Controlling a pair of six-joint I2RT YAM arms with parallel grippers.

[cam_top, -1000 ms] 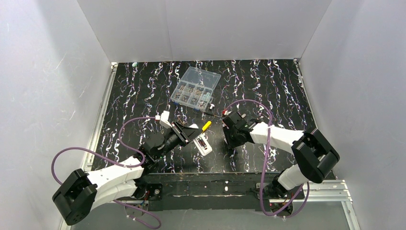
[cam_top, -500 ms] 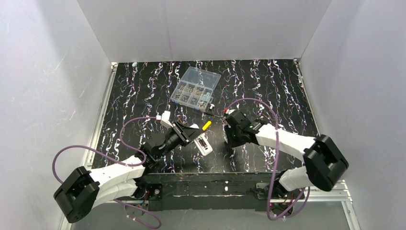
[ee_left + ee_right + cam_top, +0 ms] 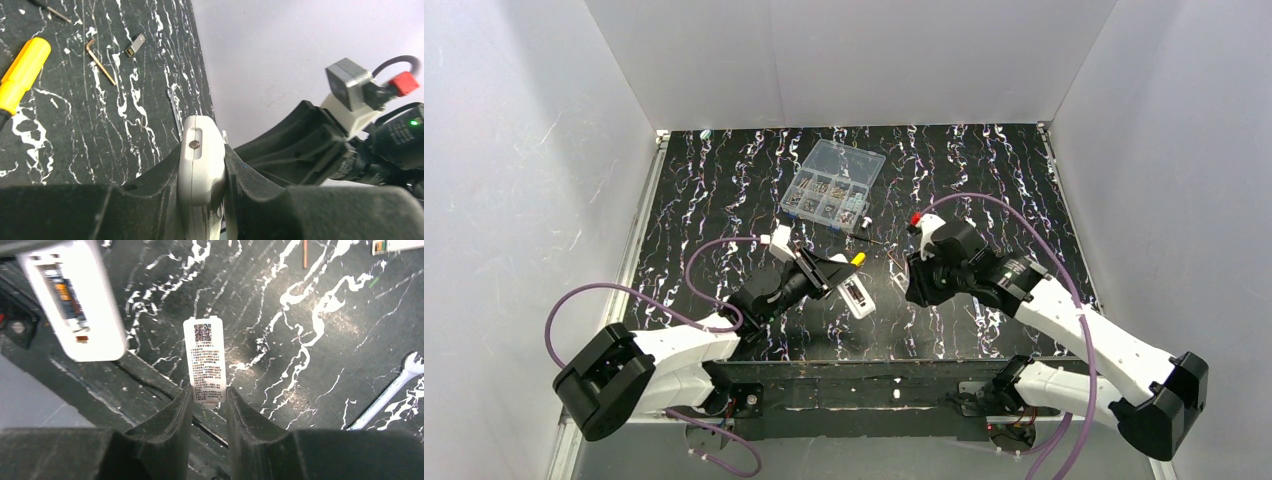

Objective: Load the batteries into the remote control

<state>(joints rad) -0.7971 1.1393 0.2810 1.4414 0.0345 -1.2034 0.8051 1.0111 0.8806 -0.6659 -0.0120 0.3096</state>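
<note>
My left gripper (image 3: 836,277) is shut on the white remote control (image 3: 856,296) and holds it just above the mat at front centre. In the left wrist view the remote's rounded end (image 3: 201,160) sits clamped between the fingers of that gripper (image 3: 201,155). In the right wrist view the remote (image 3: 75,300) shows its open compartment with a dark and orange patch. My right gripper (image 3: 207,392) is shut on a thin white cover with a printed label (image 3: 205,357), to the right of the remote. That gripper (image 3: 916,285) is close beside the remote in the top view.
A yellow-handled screwdriver (image 3: 856,260) lies just behind the remote and also shows in the left wrist view (image 3: 22,70). A clear compartment box (image 3: 832,185) stands further back. A hex key (image 3: 100,62) and a flat spanner (image 3: 390,390) lie on the black mat.
My right arm has swung its elbow out to the right and its gripper has shifted slightly right and back with the cover. My left gripper has moved the remote a little right and back.
</note>
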